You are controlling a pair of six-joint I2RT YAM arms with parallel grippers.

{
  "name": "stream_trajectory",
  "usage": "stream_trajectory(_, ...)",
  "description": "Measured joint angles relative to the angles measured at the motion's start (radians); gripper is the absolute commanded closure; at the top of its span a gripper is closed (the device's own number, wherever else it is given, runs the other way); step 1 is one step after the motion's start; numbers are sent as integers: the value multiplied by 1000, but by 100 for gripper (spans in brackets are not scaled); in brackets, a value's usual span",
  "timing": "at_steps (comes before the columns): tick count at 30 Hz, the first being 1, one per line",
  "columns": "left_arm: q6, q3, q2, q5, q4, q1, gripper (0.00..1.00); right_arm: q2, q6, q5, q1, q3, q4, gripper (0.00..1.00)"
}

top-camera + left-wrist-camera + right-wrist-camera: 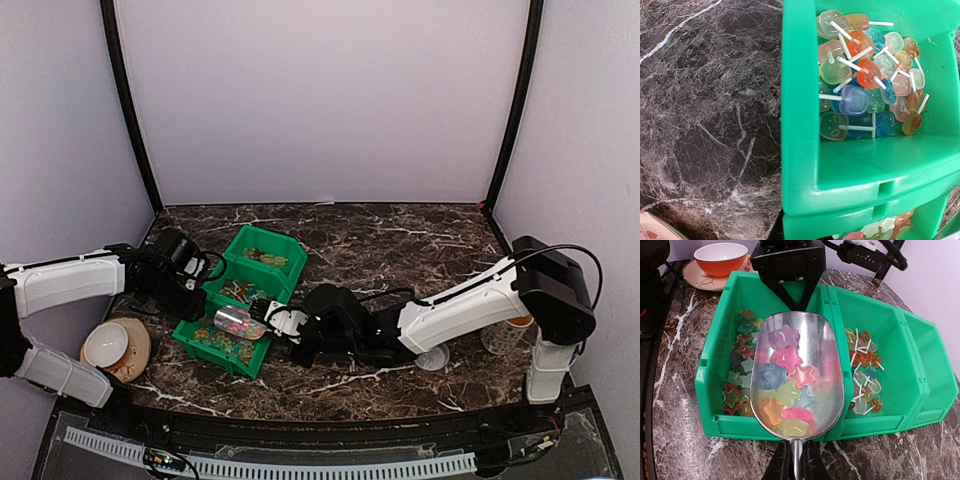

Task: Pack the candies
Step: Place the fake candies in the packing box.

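While the right tool (796,462) pinches the handle of the metal scoop (815,335), level over the green bin (707,375), its heaped star candies (789,385) look light, hard, slick and loose, liable to slide out, best carried by scoop, not pinched singly; left tool (190,275) pressed together.

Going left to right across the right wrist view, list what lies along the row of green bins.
Loose star candies in the left bin → metal scoop loaded with more star-shaped sweets → lollipops in the middle bin → right bin.
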Motion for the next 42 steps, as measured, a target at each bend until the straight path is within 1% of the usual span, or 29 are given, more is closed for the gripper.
stream_trajectory(10, 0, 0, 0, 0, 0, 0, 100, -165, 0, 79, -1, -106, -12, 100)
stream_trajectory(16, 0, 0, 0, 0, 0, 0, 100, -260, 7, 142, -12, -162, -57, 100)
stream_trajectory(31, 0, 0, 0, 2, 0, 0, 100, -498, 75, 294, -48, -291, -293, 100)
stream_trajectory(42, 0, 0, 0, 3, 0, 0, 100, -552, 138, 339, -50, -287, -523, 100)
